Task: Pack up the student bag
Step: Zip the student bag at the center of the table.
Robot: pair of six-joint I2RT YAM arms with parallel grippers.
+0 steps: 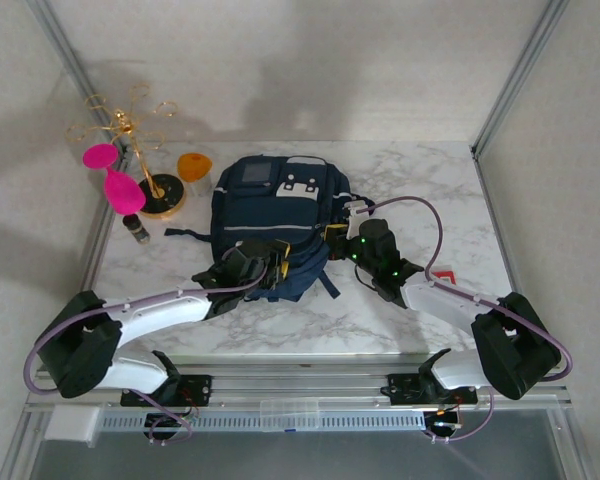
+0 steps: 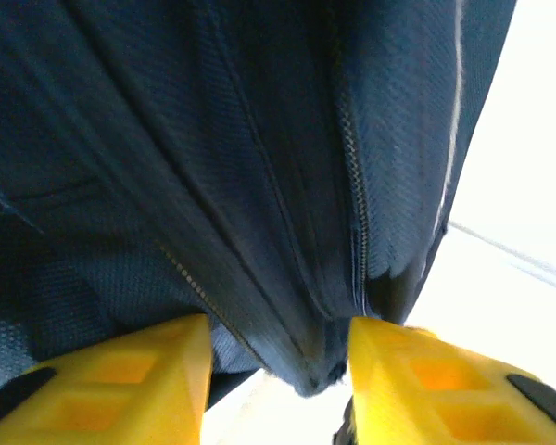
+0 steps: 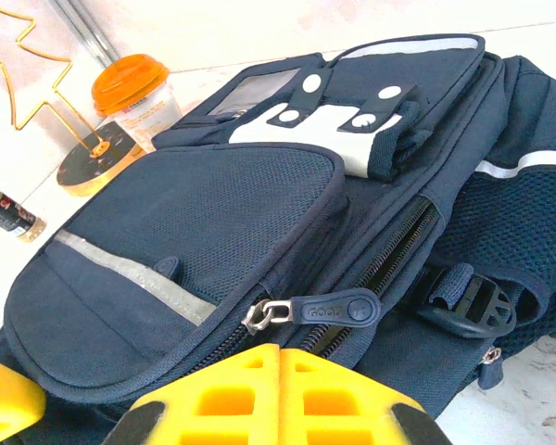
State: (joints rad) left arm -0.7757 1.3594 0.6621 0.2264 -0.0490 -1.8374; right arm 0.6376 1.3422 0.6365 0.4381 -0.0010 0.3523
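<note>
Bright even light, soft wall shadows, left wrist view blurred, overexposed background

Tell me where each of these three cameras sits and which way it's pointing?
Top external: mounted high behind the arms, looking down on the marble table, the student bag, both arms and their bases.
Left wrist: on the left arm, pressed close against the bag's navy fabric and a zipper; its yellow fingers frame the bottom.
Right wrist: on the right arm, low, looking across the bag toward an orange-lidded jar; its yellow fingers show below.
Shared: all see the bag; top and right wrist share the jar.
</note>
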